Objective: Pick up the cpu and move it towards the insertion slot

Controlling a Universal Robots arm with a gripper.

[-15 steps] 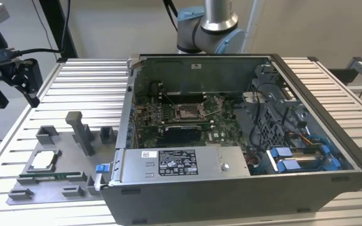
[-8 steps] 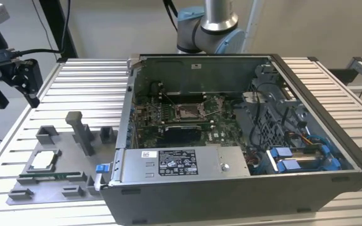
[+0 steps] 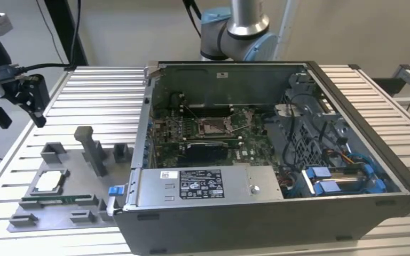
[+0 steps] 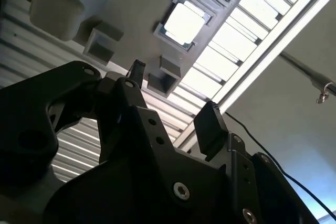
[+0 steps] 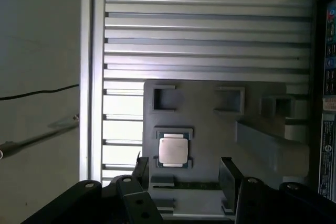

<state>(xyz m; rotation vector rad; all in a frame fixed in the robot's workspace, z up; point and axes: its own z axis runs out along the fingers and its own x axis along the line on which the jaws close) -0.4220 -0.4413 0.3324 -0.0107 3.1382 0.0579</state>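
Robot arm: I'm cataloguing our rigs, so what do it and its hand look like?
The arm is a silver metal tube with pale blue joint housings. Its black hand has two flat angular fingers, linkage plates with round holes and hex screws; a black cable leaves the wrist.

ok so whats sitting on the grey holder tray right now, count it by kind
on the grey holder tray:
cpu: 1
memory stick: 1
total: 2
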